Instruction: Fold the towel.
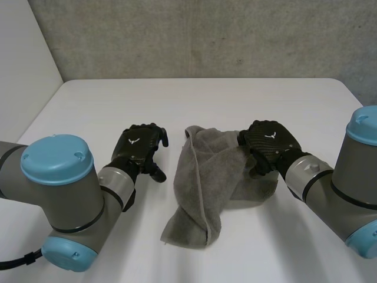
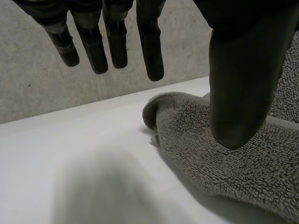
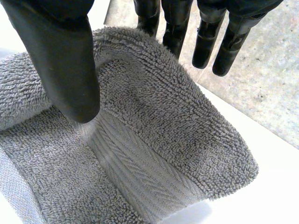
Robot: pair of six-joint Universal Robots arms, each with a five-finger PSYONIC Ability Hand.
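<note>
Right hand (image 3: 65, 60) open around towel (image 3: 177, 135) ridge

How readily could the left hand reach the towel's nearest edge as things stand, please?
Probably yes: the left hand is open beside the towel, with only bare table between them; the right hand is open around the towel's other side, out of the way.

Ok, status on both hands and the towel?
Left hand open, beside the towel. Right hand open around its raised edge. Towel rumpled on table. Nothing in the way.
</note>
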